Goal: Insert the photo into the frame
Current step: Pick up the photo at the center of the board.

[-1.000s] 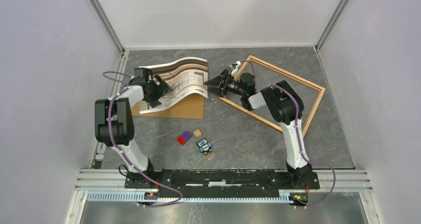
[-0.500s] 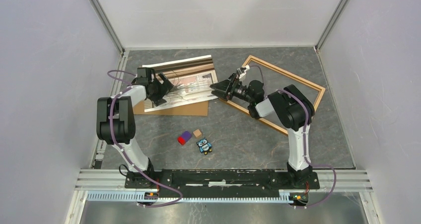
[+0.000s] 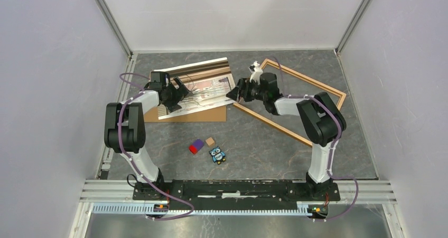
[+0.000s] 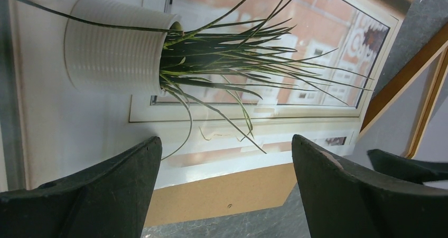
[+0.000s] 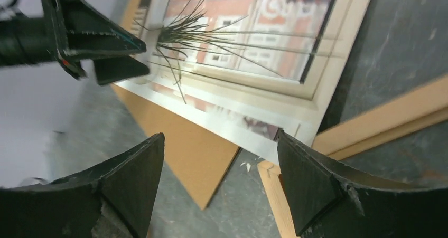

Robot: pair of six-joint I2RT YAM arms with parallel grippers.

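The photo (image 3: 203, 87): one glossy rectangular print, face up, showing a window scene with a white ribbed pot and a dark spiky plant. It lies flat on one plain brown cardboard board (image 3: 203, 115), left of the frame (image 3: 306, 77) and not inside it. Its near right corner comes up to the frame's left corner; cannot tell whether they touch.

The frame: one, thin light-orange wood moulding, rectangular, lying skewed on the grey stone-patterned table (image 3: 253, 137).

The left gripper (image 3: 177, 93): jaws spread wide over the print's left part, nothing between them. The right gripper (image 3: 235, 93): jaws likewise apart at the print's right corner, clamping nothing.

Small items toward the front, three in all: one red-and-purple block (image 3: 196, 146), one tan cube (image 3: 210, 141), one blue owl figure (image 3: 216, 154).

Change from a second ago: the print was bowed up in a wave between the two grippers and now lies flat. The frame is unmoved.
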